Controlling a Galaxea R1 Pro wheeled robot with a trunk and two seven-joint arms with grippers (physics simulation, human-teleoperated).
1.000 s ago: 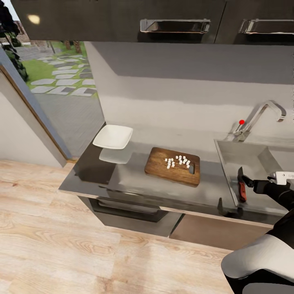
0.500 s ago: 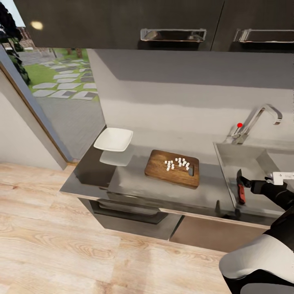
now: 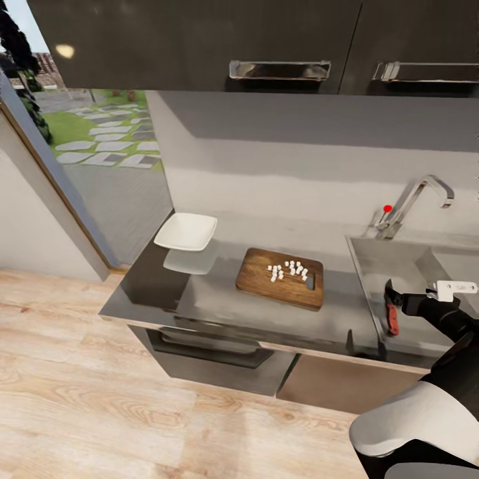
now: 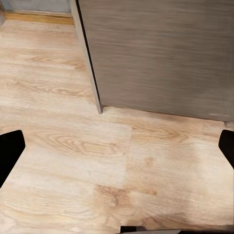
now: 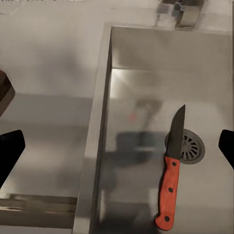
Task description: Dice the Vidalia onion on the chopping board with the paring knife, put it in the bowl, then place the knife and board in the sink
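Two dark wall cabinets (image 3: 199,40) hang above the glossy grey worktop (image 3: 219,299); wood floor (image 3: 100,412) below. Chopping board (image 3: 281,277) carries diced onion (image 3: 287,269), white bowl (image 3: 186,231) further left. Paring knife (image 5: 171,180) lies in sink (image 5: 146,73), blade over the drain; right end effector (image 5: 117,146) spread above, left end effector (image 4: 117,146) spread over floor.

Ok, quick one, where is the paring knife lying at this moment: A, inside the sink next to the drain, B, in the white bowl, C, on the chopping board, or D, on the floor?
A: the right wrist view shows the paring knife with its red handle lying flat on the bottom of the sink, its blade beside the round drain, with the right gripper open above it.
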